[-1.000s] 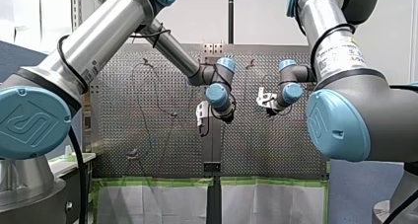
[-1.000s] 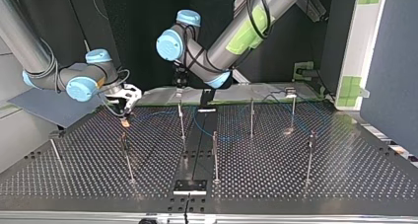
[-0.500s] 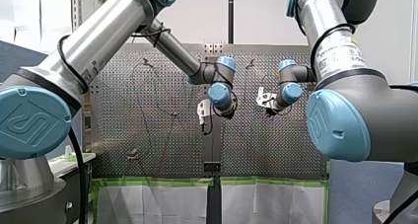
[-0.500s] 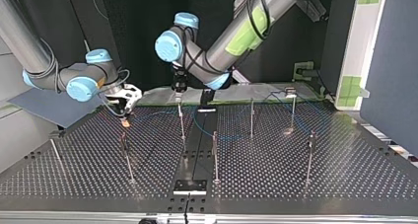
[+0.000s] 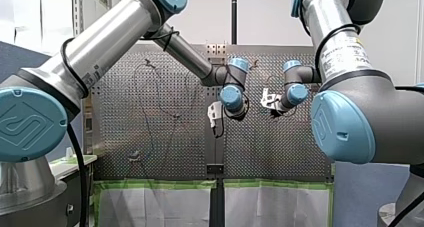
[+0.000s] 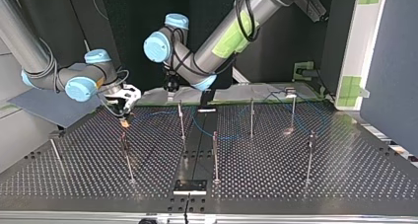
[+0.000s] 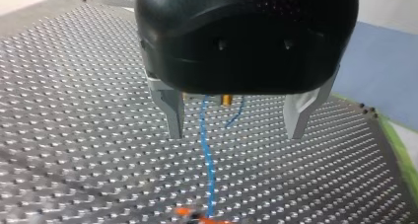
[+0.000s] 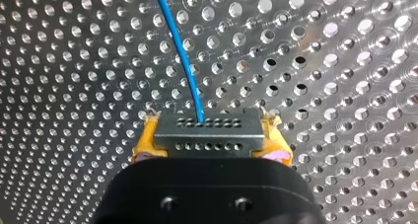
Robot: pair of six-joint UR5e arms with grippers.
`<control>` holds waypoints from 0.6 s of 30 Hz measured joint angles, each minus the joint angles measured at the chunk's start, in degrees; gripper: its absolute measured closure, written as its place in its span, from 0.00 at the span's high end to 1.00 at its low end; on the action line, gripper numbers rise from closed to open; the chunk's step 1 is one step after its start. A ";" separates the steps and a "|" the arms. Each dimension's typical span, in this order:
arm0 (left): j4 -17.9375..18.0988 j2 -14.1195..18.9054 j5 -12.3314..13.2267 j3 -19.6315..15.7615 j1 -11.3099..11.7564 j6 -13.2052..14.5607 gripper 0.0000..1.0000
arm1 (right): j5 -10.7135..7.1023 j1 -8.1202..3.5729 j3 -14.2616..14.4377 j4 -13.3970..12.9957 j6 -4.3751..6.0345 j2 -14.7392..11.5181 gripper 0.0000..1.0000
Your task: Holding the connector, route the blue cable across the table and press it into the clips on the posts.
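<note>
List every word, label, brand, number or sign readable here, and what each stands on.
Nothing reads outright.
White label on my right arm: printed lines, too small to read.
Small label on my left arm: blurred.
Blue joint cap on my left arm: embossed emblem, letters not legible.

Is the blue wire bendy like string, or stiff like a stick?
Probably bendy: the blue cable curves away from the connector and snakes in loops over the table. Likely light, since it looks very thin. Pushed, it might just buckle.
</note>
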 joint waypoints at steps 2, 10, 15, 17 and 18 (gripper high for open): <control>-0.87 -0.88 -0.03 0.90 -0.20 -0.28 1.00 | -0.16 -0.03 0.00 0.01 0.00 0.00 0.00; -4.52 -4.53 -0.97 4.55 -0.99 -1.04 1.00 | -0.57 -0.03 0.01 -0.06 0.00 0.00 0.00; -6.68 -6.97 -2.42 6.97 -1.58 -1.29 1.00 | -0.65 0.07 0.01 -0.07 0.00 0.00 0.00; -6.96 -7.83 -2.69 7.97 -1.74 -1.51 1.00 | -0.66 0.09 0.01 -0.07 0.01 0.00 0.00; -6.99 -8.08 -2.77 8.41 -1.83 -1.59 1.00 | -0.67 0.09 0.01 -0.04 0.01 0.00 0.00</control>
